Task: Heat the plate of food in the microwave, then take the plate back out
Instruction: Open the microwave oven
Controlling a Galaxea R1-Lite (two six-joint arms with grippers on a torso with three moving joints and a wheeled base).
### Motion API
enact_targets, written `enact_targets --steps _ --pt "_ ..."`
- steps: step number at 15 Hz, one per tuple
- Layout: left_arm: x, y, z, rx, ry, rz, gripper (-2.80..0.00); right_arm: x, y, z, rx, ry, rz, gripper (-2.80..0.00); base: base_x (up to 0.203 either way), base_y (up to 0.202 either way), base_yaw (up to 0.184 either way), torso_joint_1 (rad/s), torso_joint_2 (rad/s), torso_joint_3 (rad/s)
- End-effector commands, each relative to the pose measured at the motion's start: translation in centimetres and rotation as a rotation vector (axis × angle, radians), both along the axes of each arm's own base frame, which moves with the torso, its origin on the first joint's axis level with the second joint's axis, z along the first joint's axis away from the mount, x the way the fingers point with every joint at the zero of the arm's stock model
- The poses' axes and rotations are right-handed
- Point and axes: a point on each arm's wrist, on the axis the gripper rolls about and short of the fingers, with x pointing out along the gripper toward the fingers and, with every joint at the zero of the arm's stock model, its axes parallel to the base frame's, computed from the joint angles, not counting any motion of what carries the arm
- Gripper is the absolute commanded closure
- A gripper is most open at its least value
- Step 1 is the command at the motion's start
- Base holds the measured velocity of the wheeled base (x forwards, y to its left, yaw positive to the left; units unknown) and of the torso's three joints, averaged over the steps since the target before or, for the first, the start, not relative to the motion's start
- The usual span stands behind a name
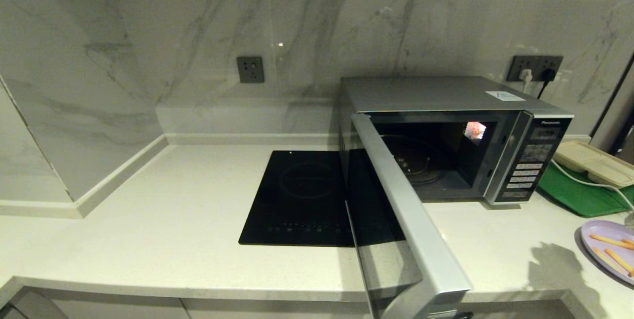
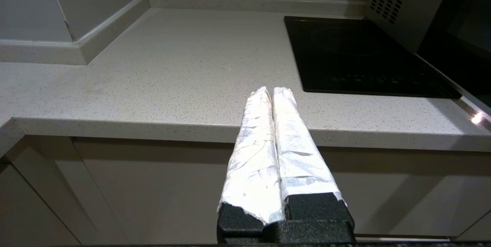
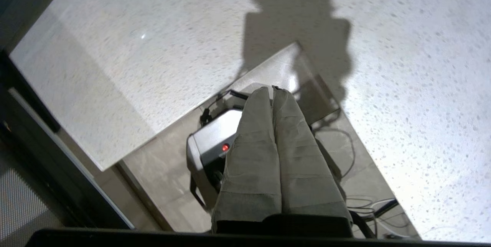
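A: Door's wide open on the microwave (image 1: 455, 135), swung out towards six o'clock in the head view, cavity dark and empty, turntable bare.

B: And the plate of food (image 1: 610, 250)? Way out at four o'clock on the counter (image 1: 148, 230), half cut off by the picture's edge, well apart from the oven.

A: Right gripper (image 3: 273, 93) hangs over the counter's front edge, fingers pressed together, nothing in them. Left gripper (image 2: 271, 90) is parked well above counter height, also closed and empty.

B: The risk, I reckon, is that door (image 1: 411, 230). It juts past the counter lip, so an arm swinging across to the plate could clip it.

A: And a shallow plate tilts easily. Those orange sticks (image 1: 611, 240) could slide off.
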Motion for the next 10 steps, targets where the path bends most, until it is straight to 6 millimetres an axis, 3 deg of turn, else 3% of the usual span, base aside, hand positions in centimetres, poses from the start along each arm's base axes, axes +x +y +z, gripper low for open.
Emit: enact_targets --steps 1,4,7,10 --pt "0.0 0.0 0.0 -0.001 0.0 0.0 0.0 -2.2 -0.1 -1.1 0.016 0.005 -0.052 0.0 0.0 0.0 0.0 0.0 0.0 0.0" --pt "0.0 0.0 0.0 -0.001 0.0 0.002 0.0 -3.5 1.9 -1.7 0.053 -0.031 0.102 0.0 0.0 0.0 0.0 0.0 0.0 0.0" --pt "0.0 0.0 0.0 -0.001 0.0 0.001 0.0 -3.3 7.5 -1.4 0.048 -0.052 0.441 0.0 0.0 0.0 0.0 0.0 0.0 0.0" --pt "0.0 0.0 0.0 -0.001 0.0 0.0 0.0 -2.5 13.7 0.6 0.044 -0.12 0.736 0.0 0.0 0.0 0.0 0.0 0.0 0.0"
